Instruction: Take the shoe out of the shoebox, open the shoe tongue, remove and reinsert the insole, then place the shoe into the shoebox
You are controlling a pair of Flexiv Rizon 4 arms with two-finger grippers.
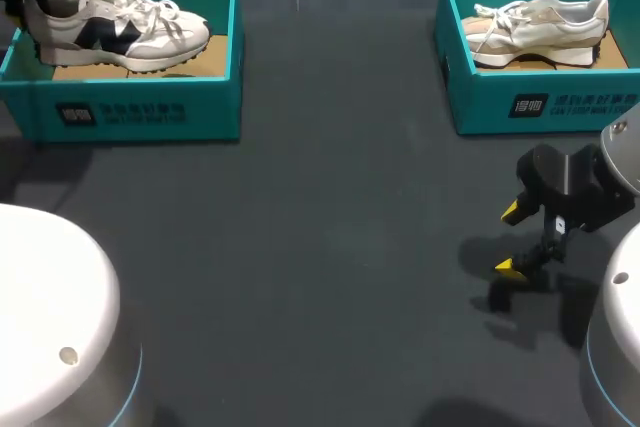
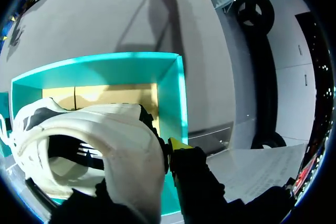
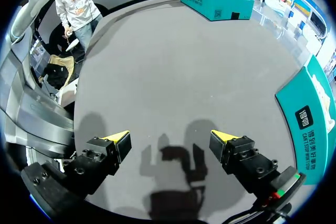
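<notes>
Holding the shoe (image 2: 100, 145) by the heel in the left gripper (image 2: 144, 177), pinched across the padded collar with one yellow tip outside against the heel tab, the inner finger mostly hidden by the rim; hanging it over the left box (image 1: 140, 112), sole well above the cardboard floor; toe turned toward the middle of the table (image 1: 330, 247). Hovering the right gripper (image 1: 508, 239) spread wide and empty, low above bare table, well apart from the shoe and in front of the second box (image 1: 540, 107), where a pale shoe (image 1: 540, 27) lies inside. Judging the shoe light but floppy: soft upper, stiff only at sole and heel counter; likely to droop toe-down and swing from a heel pinch alone. Better to bite the firm counter than the thin collar edge; for the tongue (under the laces (image 1: 150, 12), not clearly seen), pinch its top lip clear of the loops; for the insole, catch the heel end; thin and bendy, apt to curl or snag going back in.
</notes>
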